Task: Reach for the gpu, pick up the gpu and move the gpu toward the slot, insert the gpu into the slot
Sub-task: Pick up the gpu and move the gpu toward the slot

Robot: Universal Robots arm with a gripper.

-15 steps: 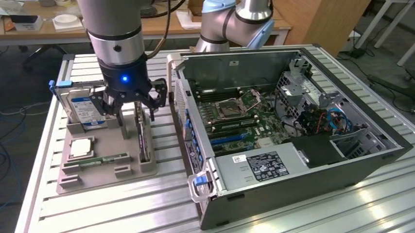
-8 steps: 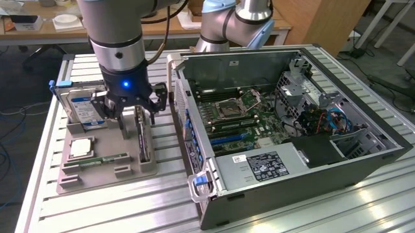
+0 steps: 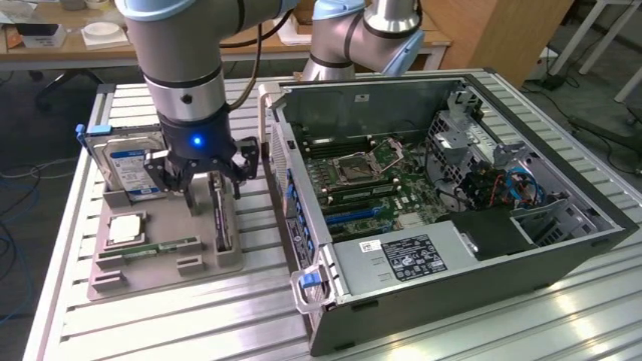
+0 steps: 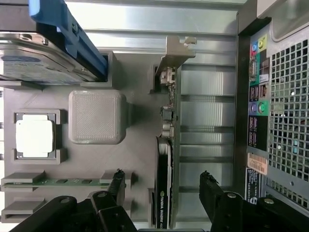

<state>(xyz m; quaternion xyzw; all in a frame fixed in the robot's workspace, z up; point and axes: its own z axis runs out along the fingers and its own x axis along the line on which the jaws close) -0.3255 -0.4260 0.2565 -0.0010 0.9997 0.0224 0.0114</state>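
Gripper (image 4: 161, 176) fingers stand spread wide, one on either side of the gpu (image 4: 164, 203), clear of it and pinching nothing; the gpu stands on edge in a groove of the grey tray (image 4: 140, 150), its silver bracket at the end away from the fingers; also on the tray: a hard drive (image 4: 38, 67) upright in a blue carrier, a processor (image 4: 35, 137), a green memory stick (image 4: 67, 181); just beside the tray lies the open computer case (image 3: 381, 105); the blue slot (image 3: 351, 214) sits on the motherboard inside it.
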